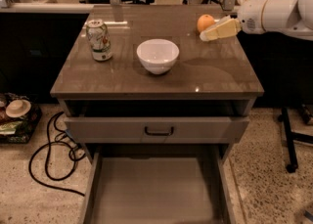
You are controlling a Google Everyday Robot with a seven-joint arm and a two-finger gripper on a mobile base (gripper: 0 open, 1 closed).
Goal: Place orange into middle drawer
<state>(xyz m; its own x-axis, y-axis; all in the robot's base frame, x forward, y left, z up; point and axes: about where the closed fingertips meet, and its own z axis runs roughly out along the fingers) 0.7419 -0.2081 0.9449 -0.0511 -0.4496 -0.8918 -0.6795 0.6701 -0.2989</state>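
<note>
The orange (205, 22) sits on the brown counter top (195, 74) at its back right. My gripper (206, 35) reaches in from the right on a white arm (274, 12). Its pale yellow tip is just in front of the orange and slightly below it in the view, very close or touching. The middle drawer (151, 189) is pulled far out at the bottom of the view, with a bare grey floor and nothing in it.
A white bowl (157, 56) stands mid-counter and a soda can (99, 40) at the left. A grey drawer front with a black handle (159, 131) stands slightly out above the open drawer. Black cables (54, 154) and clutter lie on the floor at the left.
</note>
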